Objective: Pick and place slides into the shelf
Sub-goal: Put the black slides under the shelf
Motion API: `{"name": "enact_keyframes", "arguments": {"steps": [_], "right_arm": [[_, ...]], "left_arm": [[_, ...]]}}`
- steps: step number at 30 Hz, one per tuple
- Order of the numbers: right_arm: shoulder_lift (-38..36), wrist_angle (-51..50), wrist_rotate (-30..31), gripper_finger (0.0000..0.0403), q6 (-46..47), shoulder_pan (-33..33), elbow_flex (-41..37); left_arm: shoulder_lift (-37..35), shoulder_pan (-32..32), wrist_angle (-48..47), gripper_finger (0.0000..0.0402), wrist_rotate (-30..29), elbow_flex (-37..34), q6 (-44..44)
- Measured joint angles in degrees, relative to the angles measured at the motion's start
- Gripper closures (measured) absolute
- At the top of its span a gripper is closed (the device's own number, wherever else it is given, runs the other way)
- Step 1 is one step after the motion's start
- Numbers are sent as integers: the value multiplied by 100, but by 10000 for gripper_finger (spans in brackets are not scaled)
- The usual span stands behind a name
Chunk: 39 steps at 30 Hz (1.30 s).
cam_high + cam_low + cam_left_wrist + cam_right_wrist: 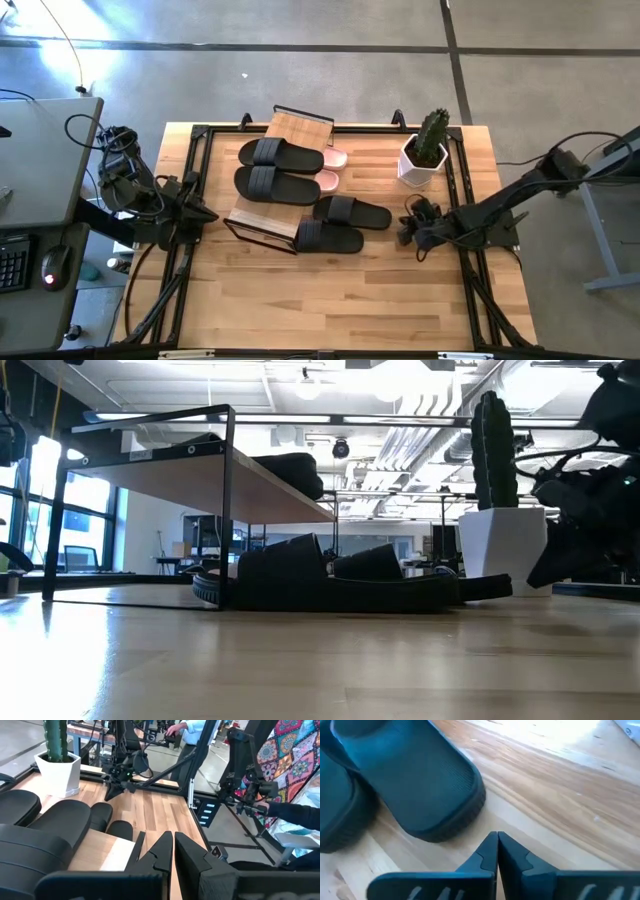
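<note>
Your left gripper (207, 214) sits high at the left edge of the table (330, 300), just beside the shelf (277, 170), its arm folded back over the table's left rail; its fingers (160, 851) are pressed together and hold nothing. Your right gripper (407, 232) reaches in from the right side with the arm stretched low across the table, its tip near the heel of the nearer black slide (427, 785); those fingers (496, 851) are also closed tight and empty. Two black slides (275, 168) lie across the slanted shelf boards, and the pink pair (332, 168) pokes out just past them on the shelf's right side. Another black pair (340, 224) lies flat on the table, touching the shelf's lower right corner. The cactus pot (422, 160) stands near the table's far right corner, well apart from the slides. You can see no readable brand, label or writing on the slides, shelf or pot.
</note>
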Motion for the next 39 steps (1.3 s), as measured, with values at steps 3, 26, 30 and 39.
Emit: {"name": "enact_keyframes", "arguments": {"steps": [3,26,30,39], "right_arm": [[185,269,40,403,-44,-18,0],[1165,1730,-513,403,-1014,-873,149],[1283,1742,-717,403,-1385,-1117,348],[1906,1775,-1279,403,-2016,-1709,903]], "left_arm": [[0,2,2,394,-15,0,1],[0,2,2,394,-35,0,-21],[0,1,1,394,-35,2,-21],[0,2,-1,394,-35,2,-21]]}}
